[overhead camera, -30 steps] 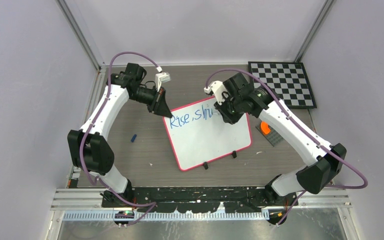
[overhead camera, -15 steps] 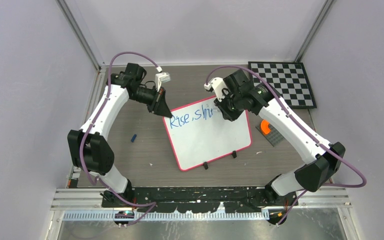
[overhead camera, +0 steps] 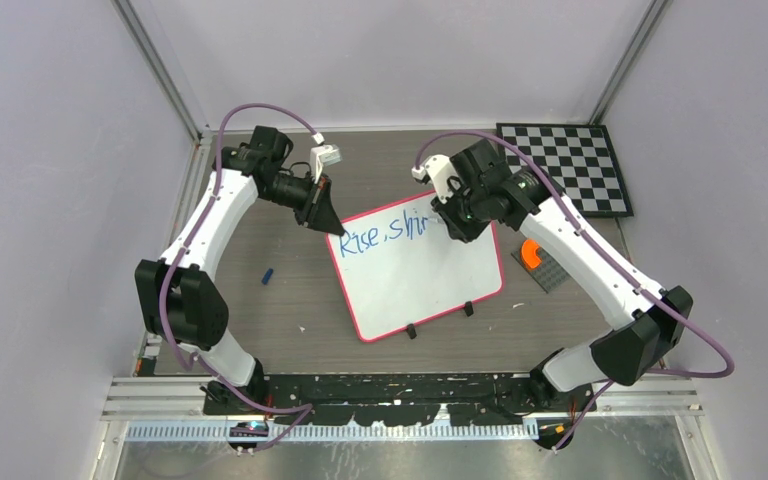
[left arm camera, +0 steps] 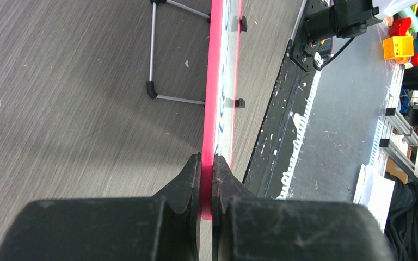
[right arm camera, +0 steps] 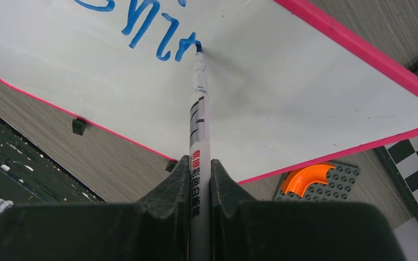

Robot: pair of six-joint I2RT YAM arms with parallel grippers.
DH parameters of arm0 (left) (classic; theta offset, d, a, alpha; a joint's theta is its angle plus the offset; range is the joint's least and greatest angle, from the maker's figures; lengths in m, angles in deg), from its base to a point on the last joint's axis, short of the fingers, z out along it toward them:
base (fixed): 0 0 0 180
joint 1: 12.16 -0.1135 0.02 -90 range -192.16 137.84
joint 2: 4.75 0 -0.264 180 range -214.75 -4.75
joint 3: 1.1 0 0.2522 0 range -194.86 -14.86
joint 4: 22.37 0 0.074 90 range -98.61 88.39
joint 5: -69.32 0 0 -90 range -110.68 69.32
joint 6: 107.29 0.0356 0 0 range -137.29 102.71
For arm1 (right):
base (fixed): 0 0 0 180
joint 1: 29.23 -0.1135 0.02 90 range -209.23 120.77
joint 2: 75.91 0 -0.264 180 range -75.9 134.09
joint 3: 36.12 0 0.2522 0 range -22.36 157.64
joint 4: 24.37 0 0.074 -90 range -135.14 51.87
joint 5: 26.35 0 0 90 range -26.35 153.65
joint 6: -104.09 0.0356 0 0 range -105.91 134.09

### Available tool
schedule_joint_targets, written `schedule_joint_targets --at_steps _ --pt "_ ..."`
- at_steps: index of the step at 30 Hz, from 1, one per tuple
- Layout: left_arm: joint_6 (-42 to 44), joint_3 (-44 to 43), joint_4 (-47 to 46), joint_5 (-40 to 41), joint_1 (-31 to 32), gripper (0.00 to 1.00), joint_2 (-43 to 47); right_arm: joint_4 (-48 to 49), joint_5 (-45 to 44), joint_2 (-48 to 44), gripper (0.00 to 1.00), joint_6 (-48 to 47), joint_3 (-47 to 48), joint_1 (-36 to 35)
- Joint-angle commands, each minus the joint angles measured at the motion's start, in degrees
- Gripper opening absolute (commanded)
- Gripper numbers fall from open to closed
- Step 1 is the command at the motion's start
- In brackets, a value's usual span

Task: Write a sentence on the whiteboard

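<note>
One marker (right arm camera: 198,109) in right end effector (right arm camera: 200,162) — touching whiteboard (right arm camera: 283,81).

The whiteboard (right arm camera: 283,87) looks smooth and faintly glossy, its rim (left arm camera: 213,98) probably plastic. The tabletop (left arm camera: 60,81) shows matt grey woodgrain.

The left gripper (left arm camera: 207,163), at 6 o'clock, is pinching the pink rim of the whiteboard (left arm camera: 216,81) between its closed fingers (left arm camera: 188,179). The board is showing edge-on, running from the fingertips straight up to 12 o'clock. Only a thin sliver of its white face is showing on the 3 o'clock side, and the blue marker strokes (left arm camera: 226,117) there are unreadable at this angle. Two black clips (left arm camera: 239,102) are sticking out from that face. A silver wire stand (left arm camera: 152,54) is reaching from the board's back toward 9 o'clock over the wood-grain table (left arm camera: 60,109). Coloured toy bricks (left arm camera: 400,43) are sitting at 2 o'clock.
</note>
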State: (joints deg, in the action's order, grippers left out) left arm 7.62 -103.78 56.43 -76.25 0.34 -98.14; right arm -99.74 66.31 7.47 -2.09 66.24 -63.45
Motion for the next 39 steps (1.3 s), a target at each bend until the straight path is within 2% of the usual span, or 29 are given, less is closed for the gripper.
schedule_joint_targets --at_steps 1,9,19,39 --pt "1.7 0.6 -1.2 4.3 0.2 0.0 0.2 2.1 -1.6 -1.9 0.0 0.5 -2.4 0.8" --pt "1.6 0.8 -1.3 4.1 0.2 0.0 0.3 1.4 0.2 -3.4 0.0 0.8 -4.1 0.8" --pt "1.4 0.7 -1.4 3.8 0.3 0.0 0.4 1.0 1.9 -4.5 0.0 1.5 0.8 0.9" --pt "1.4 1.0 -1.7 4.0 0.3 0.0 0.6 2.2 -2.2 -2.3 0.0 0.7 -1.9 1.0"
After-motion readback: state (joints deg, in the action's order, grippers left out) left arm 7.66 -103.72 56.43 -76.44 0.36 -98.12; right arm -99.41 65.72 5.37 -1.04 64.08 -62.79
